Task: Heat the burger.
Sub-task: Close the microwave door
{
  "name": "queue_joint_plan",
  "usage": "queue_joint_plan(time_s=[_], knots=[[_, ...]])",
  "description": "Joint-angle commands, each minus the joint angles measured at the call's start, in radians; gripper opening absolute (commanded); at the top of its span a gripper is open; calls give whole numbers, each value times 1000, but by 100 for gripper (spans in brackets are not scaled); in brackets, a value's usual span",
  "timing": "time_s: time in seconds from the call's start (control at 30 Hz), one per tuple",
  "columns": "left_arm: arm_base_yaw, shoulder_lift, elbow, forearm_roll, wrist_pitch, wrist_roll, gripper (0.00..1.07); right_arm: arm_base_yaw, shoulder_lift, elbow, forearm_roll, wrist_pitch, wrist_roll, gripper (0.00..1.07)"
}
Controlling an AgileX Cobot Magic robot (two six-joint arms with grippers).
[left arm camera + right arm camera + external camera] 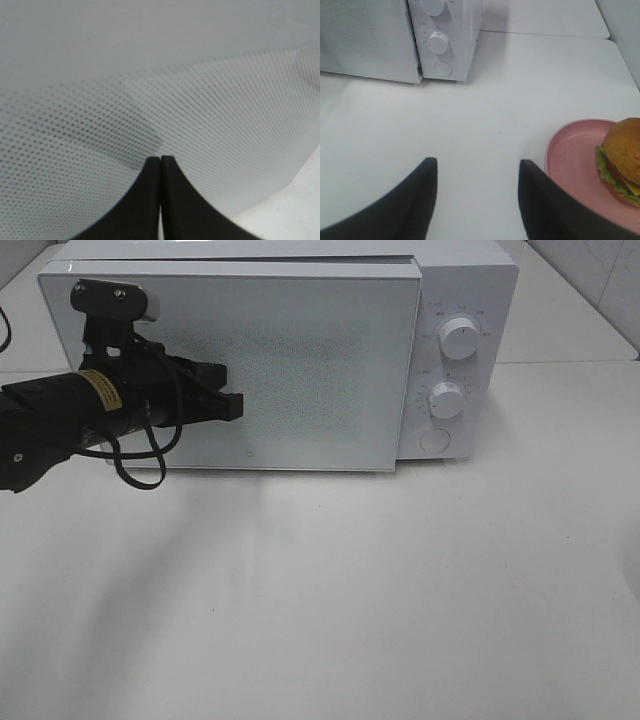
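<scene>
Pressing its shut, empty jaws toward the frosted, dot-patterned door (pixel 300 360) of the white microwave (pixel 470 300), the left gripper (pixel 232 406) sat at the left half of that door, its tips right at the glass; whether they actually touched it could not be told. The door looked closed or very nearly so. Two dials (pixel 459 338) and a round button (pixel 433 440) sat on the panel at the microwave's right end.

The burger (pixel 622 160) lay nowhere in the high view; only the right wrist camera caught it, resting on a pink plate (pixel 570 150) on the white bench (pixel 320 600), off to the right and nearer than the microwave. From the right gripper (pixel 475 175), whose jaws stood about half open and held nothing, the burger lay just to the right and slightly ahead, so the right arm was by far the nearer one. Being round, the burger offered no long axis to line up with.

It showed a golden-brown domed bun, a frill of green lettuce, a yellow cheese edge and a darker layer beneath. It was cut off by the frame's edge. By my judgement the door was being pushed shut, with the burger already out on its plate.
</scene>
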Motion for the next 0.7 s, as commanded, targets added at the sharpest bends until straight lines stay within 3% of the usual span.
queue_joint_plan(time_s=[0.03,0.43,0.7], knots=[[-1,8,-47,-97,-17,25,0,0,-25,1,0,-9,-9,52],[-5,31,-116,-96,-20,24,0,0,-25,1,0,-9,-9,52],[-26,82,-234,-101,8,20,0,0,-25,1,0,-9,-9,52]])
